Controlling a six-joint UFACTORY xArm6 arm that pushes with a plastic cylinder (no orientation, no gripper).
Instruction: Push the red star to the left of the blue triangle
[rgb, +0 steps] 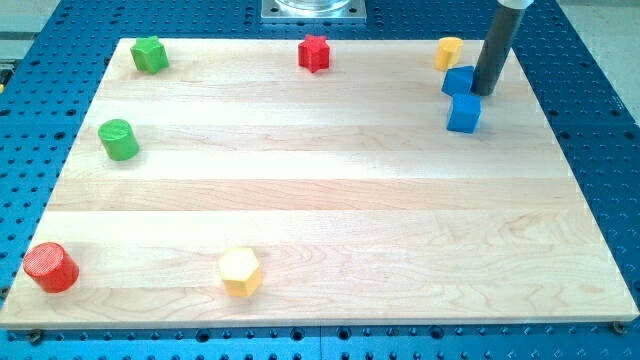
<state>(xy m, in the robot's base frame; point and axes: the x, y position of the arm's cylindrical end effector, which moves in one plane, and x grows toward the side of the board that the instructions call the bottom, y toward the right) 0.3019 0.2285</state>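
Wood board (320, 240) fills the single camera view, and the red star (314, 53) sits at the view's top edge, near the middle. Using that star as the landmark: my tip (484, 94) is well off to the view's right of it and a little lower, touching or just beside two blue blocks. One blue block (459, 81) is at the tip's left; the other blue block (464, 114) is just below it (which of the two is the triangle I cannot make out). A yellow block (449, 52) lies between the star and my rod, level with the star. My tip is a bare rod, holding nothing, and not in contact with the star.

To do this well, I judge I should back away from the blue pair without nudging them, circle round to the star's left side, then push it steadily rightward and slightly down, stopping just short of the blue blocks.
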